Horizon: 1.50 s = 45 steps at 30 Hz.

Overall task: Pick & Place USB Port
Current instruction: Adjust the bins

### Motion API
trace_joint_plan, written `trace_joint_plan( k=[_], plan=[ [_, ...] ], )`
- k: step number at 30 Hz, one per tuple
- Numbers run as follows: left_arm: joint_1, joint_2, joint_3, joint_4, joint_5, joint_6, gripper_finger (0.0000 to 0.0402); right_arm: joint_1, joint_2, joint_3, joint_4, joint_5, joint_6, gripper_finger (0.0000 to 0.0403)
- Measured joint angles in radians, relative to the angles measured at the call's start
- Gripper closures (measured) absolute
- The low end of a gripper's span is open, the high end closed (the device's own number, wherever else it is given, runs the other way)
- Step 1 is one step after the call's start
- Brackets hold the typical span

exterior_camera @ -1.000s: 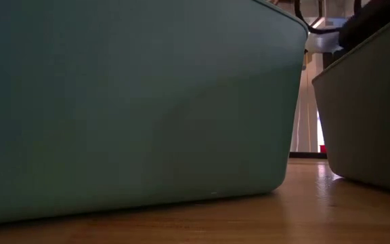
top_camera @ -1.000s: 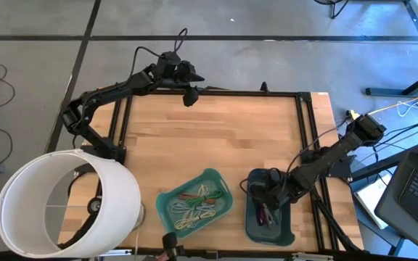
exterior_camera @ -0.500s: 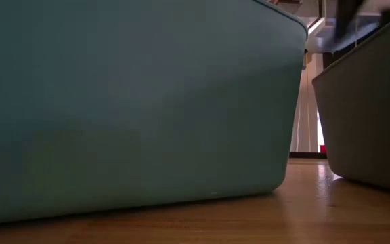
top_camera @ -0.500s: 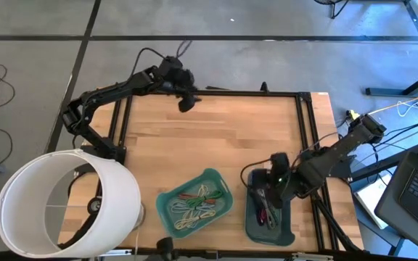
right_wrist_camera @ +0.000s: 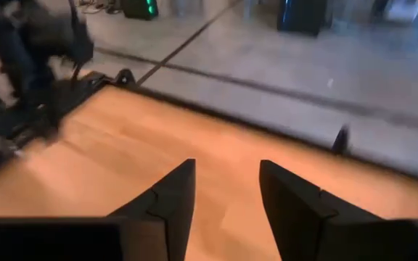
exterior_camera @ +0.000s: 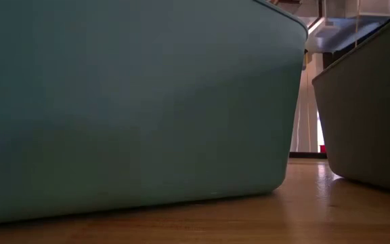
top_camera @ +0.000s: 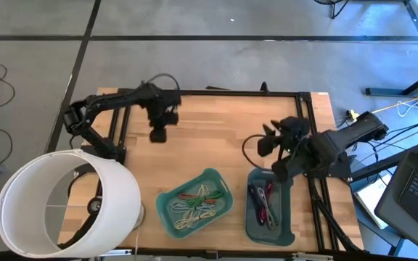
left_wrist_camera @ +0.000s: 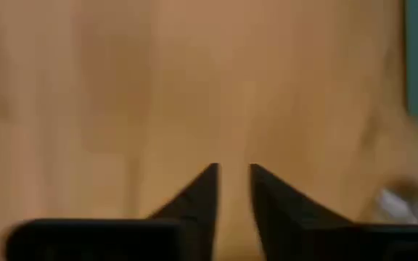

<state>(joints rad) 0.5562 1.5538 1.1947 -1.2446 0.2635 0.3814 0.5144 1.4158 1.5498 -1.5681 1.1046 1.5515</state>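
Several USB cables, red and dark, lie in the dark blue tray (top_camera: 270, 212) at the table's near right. A teal tray (top_camera: 194, 203) beside it holds red, green and white cables. My right gripper (top_camera: 264, 146) hangs above the table just beyond the blue tray's far end; in its wrist view (right_wrist_camera: 227, 172) it is open with nothing between the fingers. My left gripper (top_camera: 158, 135) hovers over bare wood at the far left; in its wrist view (left_wrist_camera: 233, 174) the fingers stand a narrow gap apart, with only wood between them.
A big white cylinder (top_camera: 64, 206) stands at the near left corner. Black frame rails (top_camera: 307, 123) run along the table's far and side edges. In the low view the teal tray's wall (exterior_camera: 134, 102) and the blue tray's wall (exterior_camera: 371, 115) block the sight. Bare wood lies mid-table.
My right gripper has risen out of the blue tray and swung toward the table's far edge; the cables stay in the tray. My left gripper has come from the far edge toward the near edge and a little left, over the wood.
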Motion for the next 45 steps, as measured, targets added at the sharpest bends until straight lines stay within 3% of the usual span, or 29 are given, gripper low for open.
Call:
trace_joint_plan(
  k=[3, 7, 13, 19, 25, 31, 39, 45],
  plan=[
    [-0.052, 0.000, -0.071, -0.062, 0.007, -0.037, 0.0388, -0.046, -0.010, 0.048, -0.001, 0.044, -0.153, 0.0257],
    [-0.123, 0.000, -0.159, -0.085, 0.106, -0.102, 0.0400, -0.094, -0.010, 0.111, -0.003, 0.073, -0.341, 0.0267],
    [-0.284, 0.000, -0.262, 0.037, 0.333, -0.193, 0.0400, -0.155, -0.010, 0.184, -0.003, 0.108, -0.539, 0.0273],
    [-0.462, 0.000, -0.306, 0.184, 0.433, -0.330, 0.0401, -0.178, -0.010, 0.203, -0.003, 0.108, -0.628, 0.0273],
    [-0.572, 0.000, -0.306, 0.387, 0.487, -0.506, 0.0401, -0.178, -0.010, 0.203, 0.006, 0.108, -0.677, 0.0273],
    [-0.633, 0.037, -0.306, 0.605, 0.574, -0.657, 0.0400, -0.178, -0.010, 0.203, 0.008, 0.108, -0.726, 0.0273],
    [-0.675, 0.196, -0.305, 0.837, 0.665, -0.759, 0.0401, -0.178, -0.010, 0.203, 0.008, 0.103, -0.743, 0.0273],
    [-0.653, 0.274, -0.246, 0.886, 0.673, -0.730, 0.0401, -0.178, -0.009, 0.203, 0.010, 0.073, -0.748, 0.0273]
  ],
)
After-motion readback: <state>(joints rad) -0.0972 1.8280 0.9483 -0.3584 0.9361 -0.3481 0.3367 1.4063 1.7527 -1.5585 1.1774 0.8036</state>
